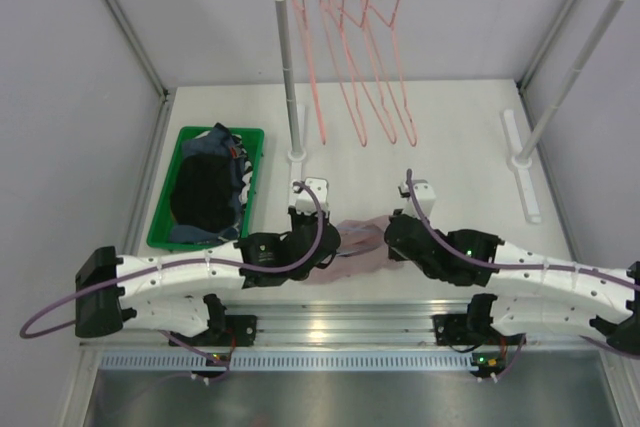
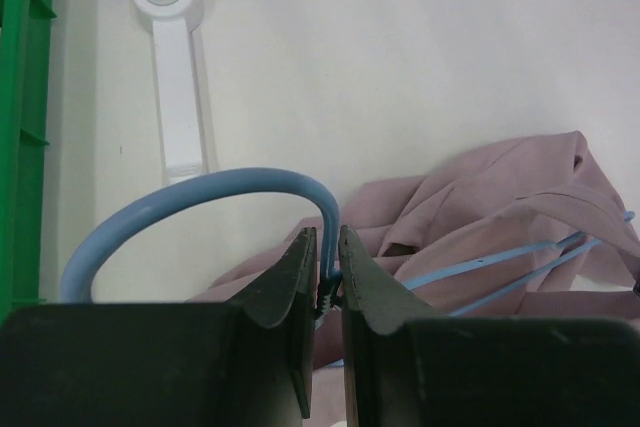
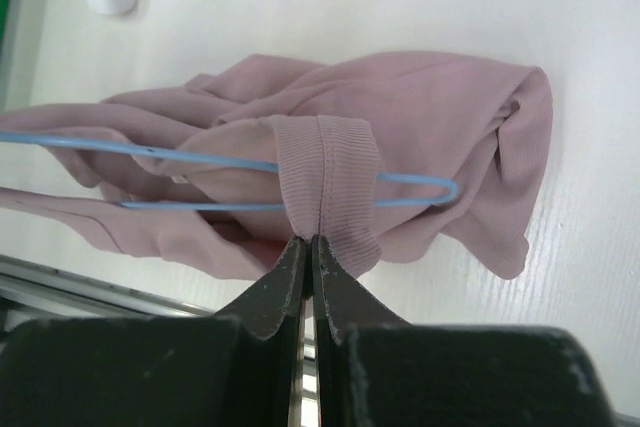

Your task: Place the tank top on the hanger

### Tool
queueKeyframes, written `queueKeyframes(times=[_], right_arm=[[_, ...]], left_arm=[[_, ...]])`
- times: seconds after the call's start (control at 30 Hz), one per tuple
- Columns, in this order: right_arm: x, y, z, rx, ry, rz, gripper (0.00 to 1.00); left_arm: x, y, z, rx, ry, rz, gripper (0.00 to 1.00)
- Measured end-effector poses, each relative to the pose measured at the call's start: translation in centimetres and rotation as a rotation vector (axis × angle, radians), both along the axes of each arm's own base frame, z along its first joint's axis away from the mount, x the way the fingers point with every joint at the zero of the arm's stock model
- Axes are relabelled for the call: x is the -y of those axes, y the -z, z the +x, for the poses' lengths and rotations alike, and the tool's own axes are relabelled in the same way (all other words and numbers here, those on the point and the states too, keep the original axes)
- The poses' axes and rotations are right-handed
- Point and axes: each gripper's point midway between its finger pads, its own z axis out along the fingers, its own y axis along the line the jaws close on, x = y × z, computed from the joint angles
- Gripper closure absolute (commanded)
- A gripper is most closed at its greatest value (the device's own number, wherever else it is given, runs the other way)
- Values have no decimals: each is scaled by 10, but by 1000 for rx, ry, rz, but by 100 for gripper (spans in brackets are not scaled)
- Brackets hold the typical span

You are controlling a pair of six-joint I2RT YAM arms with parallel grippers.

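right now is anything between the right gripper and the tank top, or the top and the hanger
Nothing visible. The right gripper is shut on the tank top strap, which lies across the hanger; the left gripper holds that hanger.

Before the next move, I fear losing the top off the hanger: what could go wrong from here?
1. The right hand pinches only the narrow strap of the tank top, which crosses the hanger close to its rounded end; a sideways tug might slide it off.
2. The left hand grips just the thin wire neck below the hook, so the hanger may twist.
3. The rest of the fabric lies bunched and could snag.
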Motion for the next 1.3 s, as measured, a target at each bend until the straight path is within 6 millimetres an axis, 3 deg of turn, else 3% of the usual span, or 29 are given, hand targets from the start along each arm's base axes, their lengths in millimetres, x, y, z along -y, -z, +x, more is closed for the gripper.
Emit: queueKeyframes(times=[0.17,0.4,0.5,0.73,0.9,1.03,1.3], right_arm=[[-13,-24,6,35,-3,17,100],[-17,-28,10,49,-17,-27,91],[-21,-38,11,64,-28,-21,84],[-28,-57,14,103,-61,-11,56],[-31,-63,13,135,-109,3,52],[-28,-73,6,188,-197,56,49],[-32,-107,-24,305,-461,193,48]], left_arm=[[7,-4,-2,-7,27,-20,100],[17,-14,-5,-4,72,-29,100],[20,-19,-6,-3,86,-37,100],[22,-21,-8,-5,110,-34,100],[23,-21,-9,-8,122,-31,100],[23,-29,-12,-7,146,-55,100],[25,-64,-32,31,318,-154,100]])
